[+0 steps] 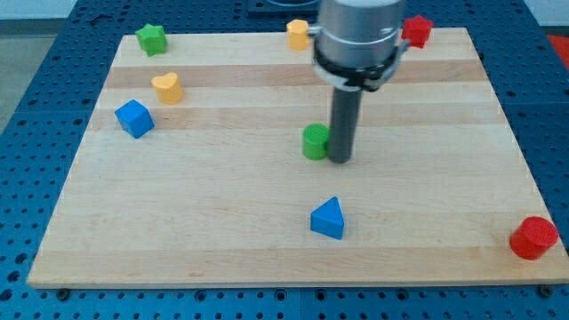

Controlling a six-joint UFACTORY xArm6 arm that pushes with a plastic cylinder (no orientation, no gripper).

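My tip [340, 159] rests on the wooden board [222, 222] just right of centre, touching the right side of a small green cylinder block [315, 141]. Below it toward the view's bottom lies a blue triangular block [328, 218]. The rod and the arm's grey wrist rise toward the view's top and hide part of the board's far edge.
A green star block [152, 39], a yellow heart-like block [166, 87] and a blue cube [134, 118] sit at the upper left. A yellow block [297, 34] and a red block [416, 31] flank the wrist at the top. A red cylinder [533, 237] sits at the lower right corner.
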